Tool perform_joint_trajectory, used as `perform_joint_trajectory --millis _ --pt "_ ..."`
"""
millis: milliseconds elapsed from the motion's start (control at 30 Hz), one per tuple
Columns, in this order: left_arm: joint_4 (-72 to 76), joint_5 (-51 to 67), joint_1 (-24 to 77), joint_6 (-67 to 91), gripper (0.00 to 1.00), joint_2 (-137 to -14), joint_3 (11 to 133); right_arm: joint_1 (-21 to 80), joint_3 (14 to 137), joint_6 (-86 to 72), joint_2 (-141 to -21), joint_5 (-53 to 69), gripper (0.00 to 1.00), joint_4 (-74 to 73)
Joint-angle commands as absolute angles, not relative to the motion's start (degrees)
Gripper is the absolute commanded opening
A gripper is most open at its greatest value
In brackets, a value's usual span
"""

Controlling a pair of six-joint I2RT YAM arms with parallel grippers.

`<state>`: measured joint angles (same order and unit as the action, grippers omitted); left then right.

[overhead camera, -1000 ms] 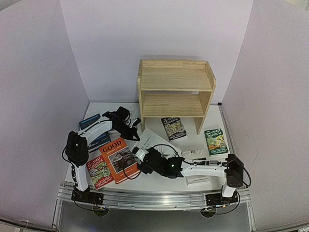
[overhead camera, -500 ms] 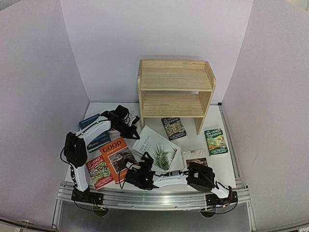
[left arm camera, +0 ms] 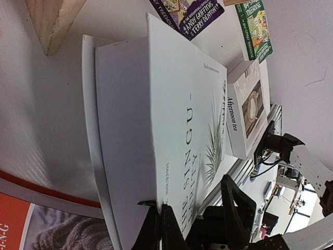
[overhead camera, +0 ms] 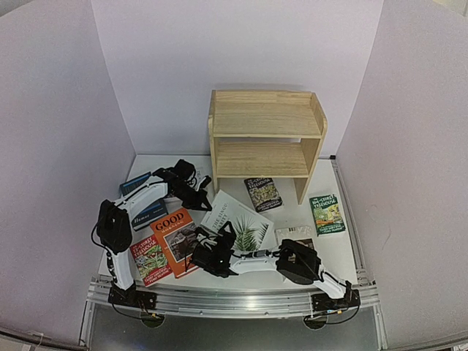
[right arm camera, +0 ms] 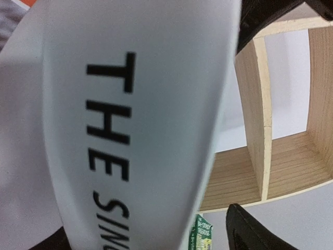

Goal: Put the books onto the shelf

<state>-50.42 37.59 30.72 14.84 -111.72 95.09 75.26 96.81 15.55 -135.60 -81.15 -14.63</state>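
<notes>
Book "Singularity" (overhead camera: 247, 232), the white one with the palm leaf, lies on the table (overhead camera: 322, 252), a little nearer than the shelf (overhead camera: 267, 157) and just right of the orange GOOD book (overhead camera: 175, 232). Its long side runs from far left to near right. The right gripper (overhead camera: 218, 248) is the closer one, at the book's near-left edge. Its fingers (right arm camera: 250, 229) are spread wide with the spine between them. I cannot tell if they squeeze it. The left gripper (overhead camera: 199, 191) waits at the book's far-left end, fingers pressed together, holding nothing.
</notes>
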Motion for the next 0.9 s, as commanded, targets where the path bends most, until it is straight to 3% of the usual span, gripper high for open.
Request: perform_joint_trajectory --millis 0,133,233,333,400,533,733,867 --pt "-48.71 39.2 30.76 14.24 0.0 -107.81 94.93 75.32 99.07 15.34 -135.79 -82.4 0.68 -14.19" --pt "-48.26 39.2 30.76 14.07 0.0 -107.17 94.43 75.34 99.85 15.26 -135.29 -82.4 0.4 -14.03" --pt "-48.27 39.7 30.77 13.22 0.04 -106.81 94.75 75.32 100.24 14.33 -133.86 -82.29 0.35 -14.06" --pt "-49.34 38.66 30.72 11.48 0.7 -105.67 95.91 75.32 99.91 13.27 -130.85 -81.59 0.34 -13.96" --pt "-50.84 37.37 30.48 8.55 0.98 -104.59 97.7 75.32 98.82 12.41 -127.57 -79.52 0.33 -13.93" --pt "-55.79 38.72 27.0 3.76 1.0 -102.59 105.04 75.22 94.81 5.32 -118.7 -69.71 0.33 -16.7" --pt "-63.43 48.05 19.04 -5.77 1.0 -96.77 114.01 72.06 86.91 -9.52 -103.75 -43.99 0.31 -22.4" --pt "-52.7 42.96 18.79 -7.41 1.0 -86.18 105.03 68.99 84.49 -14.24 -96.25 -30.35 0.27 -22.71"
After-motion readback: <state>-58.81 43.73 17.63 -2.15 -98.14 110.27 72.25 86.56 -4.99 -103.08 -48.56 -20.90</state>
